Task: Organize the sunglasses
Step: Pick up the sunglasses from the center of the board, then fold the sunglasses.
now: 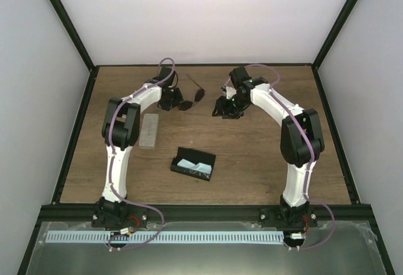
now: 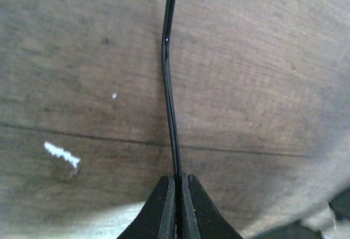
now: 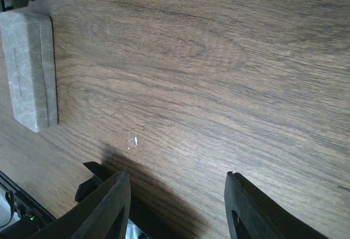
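Left fingers (image 2: 164,206) clamp one sunglasses (image 2: 168,75) arm near tabletop (image 3: 219,58) 11 o'clock; right fingers (image 3: 109,200) half apart, holding nothing.

1 pale grey oblong case (image 1: 149,130) lies closed on the brown wooden worktop (image 1: 252,155), toward its left edge; 1 black case (image 1: 196,153) sits open near the middle, closer to the near edge; a light blue cloth (image 1: 189,164) lies inside it.
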Tool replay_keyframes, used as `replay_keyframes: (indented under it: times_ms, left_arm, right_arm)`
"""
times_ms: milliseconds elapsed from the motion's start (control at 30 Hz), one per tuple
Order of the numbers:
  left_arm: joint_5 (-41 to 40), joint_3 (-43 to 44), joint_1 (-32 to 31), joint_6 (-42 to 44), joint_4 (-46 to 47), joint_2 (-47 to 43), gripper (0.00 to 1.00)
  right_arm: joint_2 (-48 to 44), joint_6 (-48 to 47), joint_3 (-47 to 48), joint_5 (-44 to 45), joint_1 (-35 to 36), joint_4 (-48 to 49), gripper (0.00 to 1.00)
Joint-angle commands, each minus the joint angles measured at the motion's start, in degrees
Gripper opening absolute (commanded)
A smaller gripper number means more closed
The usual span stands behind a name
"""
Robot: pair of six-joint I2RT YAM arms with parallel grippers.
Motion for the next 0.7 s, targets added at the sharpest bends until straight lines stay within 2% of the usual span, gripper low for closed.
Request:
replay_keyframes:
  times_ms: [0,200,367,567,667]
  left_arm:
    - [2.22,-4.89,-0.43,-0.20,1.36,-2.80,0.04]
    - [4.25,-9.80,-0.74,0.48,6.51,-6.78,0.04]
    - [3.95,-9.21,-1.31,4.38,5.06,-8.98,0.04]
    - [-0.85,-8.29,-3.06,13.14,0.43,-13.03,0.04]
    - [-5.90,-11.01,-4.62,16.41,1.92,-16.26,0.04]
  right_arm:
    - [-2.03,1.41,-0.78,-0.30,-0.26,2.23,0.49]
    - [-2.89,4.20,-0.51,-1.27,-0.24,4.81,0.49]
    - [-2.95,5.27,1.74,-0.91,-0.31,5.16,0.48]
    - [-3.51,5.86,4.99,2.06,-1.85,5.65,0.49]
    - [-3.49,6.12,4.83,1.77,-3.56,6.49,0.49]
